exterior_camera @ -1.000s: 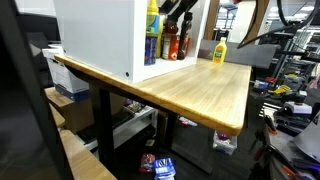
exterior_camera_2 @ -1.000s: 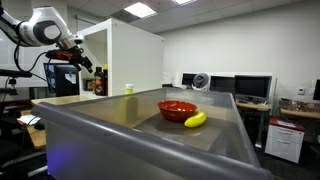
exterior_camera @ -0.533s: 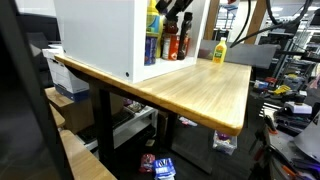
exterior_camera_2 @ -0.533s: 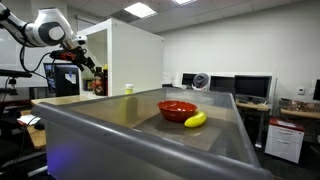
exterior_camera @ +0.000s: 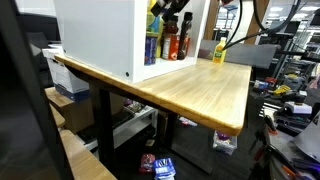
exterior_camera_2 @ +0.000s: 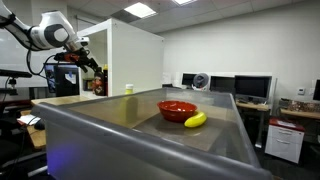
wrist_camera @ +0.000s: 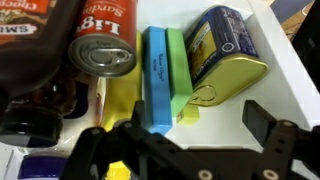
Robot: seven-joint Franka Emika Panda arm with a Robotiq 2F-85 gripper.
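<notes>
My gripper [wrist_camera: 188, 138] is open and empty, its two black fingers spread in front of the items on a white shelf. Just beyond the fingers in the wrist view stand a blue and green box [wrist_camera: 163, 72], a yellow-green tin [wrist_camera: 224, 55] with a blue label, a red-labelled can [wrist_camera: 103, 45] and a dark bottle [wrist_camera: 40, 60]. In both exterior views the gripper [exterior_camera: 168, 8] [exterior_camera_2: 92, 68] is at the upper part of the open white cabinet [exterior_camera: 100, 35], above a row of sauce bottles [exterior_camera: 170, 42].
The cabinet stands on a wooden table [exterior_camera: 200, 90] with a yellow bottle [exterior_camera: 219, 50] beside it. In an exterior view a red bowl [exterior_camera_2: 178, 109] and a banana [exterior_camera_2: 195, 120] lie on a grey surface [exterior_camera_2: 120, 125]. Desks and monitors fill the background.
The gripper has shifted slightly closer to the cabinet's upper shelf. It stays open, and nothing else has moved.
</notes>
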